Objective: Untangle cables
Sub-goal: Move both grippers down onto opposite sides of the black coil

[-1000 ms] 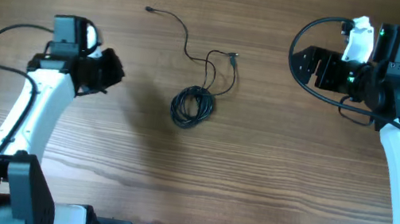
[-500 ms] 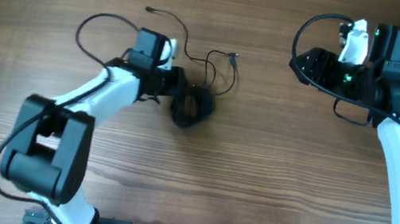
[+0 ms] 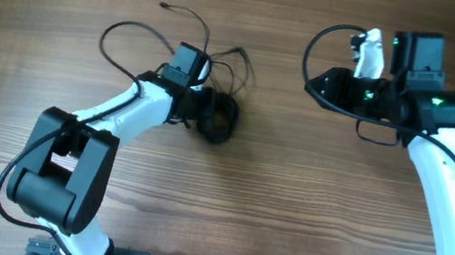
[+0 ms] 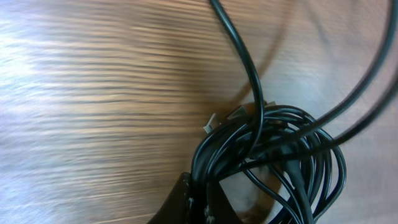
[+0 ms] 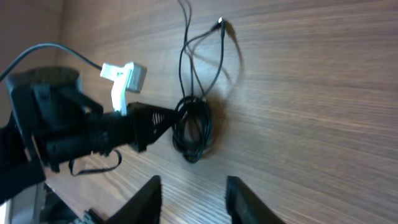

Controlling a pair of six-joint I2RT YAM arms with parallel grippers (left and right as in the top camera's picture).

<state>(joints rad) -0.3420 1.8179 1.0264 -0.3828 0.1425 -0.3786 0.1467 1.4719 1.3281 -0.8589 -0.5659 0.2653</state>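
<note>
Cables (image 3: 220, 119), thin glossy black cords coiled round, pinched by left hand (image 5: 168, 119); right hand (image 5: 194, 199) fingers apart.

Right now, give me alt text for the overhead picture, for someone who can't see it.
The left pincer is closed on a coil of thin black cables in the middle of a wooden table, loose ends trailing toward the far edge. The right pincer hangs empty, well off to the right.
</note>
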